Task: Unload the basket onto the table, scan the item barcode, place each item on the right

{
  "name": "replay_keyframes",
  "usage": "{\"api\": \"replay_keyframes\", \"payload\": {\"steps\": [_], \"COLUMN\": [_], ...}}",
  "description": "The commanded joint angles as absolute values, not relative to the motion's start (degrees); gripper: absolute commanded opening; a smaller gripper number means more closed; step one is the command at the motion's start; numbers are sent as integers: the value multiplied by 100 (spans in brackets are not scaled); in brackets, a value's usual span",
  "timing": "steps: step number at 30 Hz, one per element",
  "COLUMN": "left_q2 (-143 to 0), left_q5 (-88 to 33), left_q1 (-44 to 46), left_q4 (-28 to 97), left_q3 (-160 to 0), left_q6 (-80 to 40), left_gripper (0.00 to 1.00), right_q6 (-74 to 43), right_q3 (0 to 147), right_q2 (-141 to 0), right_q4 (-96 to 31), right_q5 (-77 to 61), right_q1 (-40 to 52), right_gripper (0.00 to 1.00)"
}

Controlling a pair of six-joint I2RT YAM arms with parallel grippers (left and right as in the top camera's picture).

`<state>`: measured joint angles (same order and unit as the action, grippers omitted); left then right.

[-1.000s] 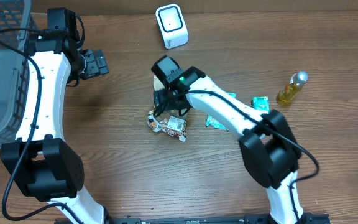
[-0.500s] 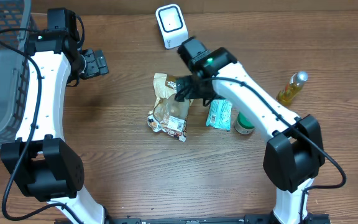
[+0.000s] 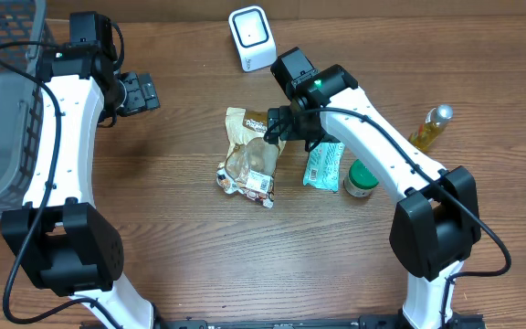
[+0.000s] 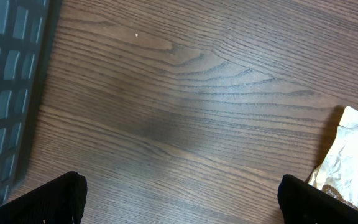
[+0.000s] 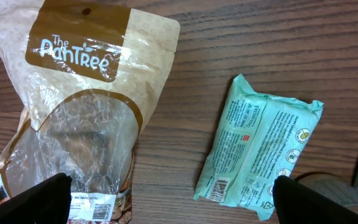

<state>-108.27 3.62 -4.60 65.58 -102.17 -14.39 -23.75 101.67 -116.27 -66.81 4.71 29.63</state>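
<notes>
Because the right gripper (image 3: 281, 126) hangs with jaws apart and empty between snack pouch (image 3: 249, 153) and green pack (image 3: 323, 165), both lying flat short of the scanner (image 3: 252, 38), it may seize the wrong item; the left gripper (image 3: 138, 93), far off, also stands spread, empty.

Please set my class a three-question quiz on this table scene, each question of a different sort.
1. True or false: the right hand is gripping the bag.
2. Where is the white scanner? A) by the table's far edge; B) on top of the bag; C) under the pack.
3. Fill in: the pack lying beside the bag is mint ___ in colour.

Key: 1 false, as the hand is open above the bag; 2 A; 3 green.
</notes>
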Motion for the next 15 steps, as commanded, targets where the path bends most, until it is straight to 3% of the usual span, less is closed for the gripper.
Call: {"api": "replay_keyframes", "payload": {"steps": [1, 15], "left_q2": [-10801, -10801], "left_q5": [338, 338], "left_q1": [-449, -449], "left_q4": [6556, 6556], "left_q3": [-10307, -10307], "left_q6": [-1328, -1328], "left_gripper": [100, 99], "right_q6": [-2377, -2377], "right_q3": [10184, 10184], "right_q2": [-11585, -11585], "right_q4": [-6652, -6624], "right_q5": [508, 508], "right_q1": [2965, 2965], "right_gripper": [100, 100]}}
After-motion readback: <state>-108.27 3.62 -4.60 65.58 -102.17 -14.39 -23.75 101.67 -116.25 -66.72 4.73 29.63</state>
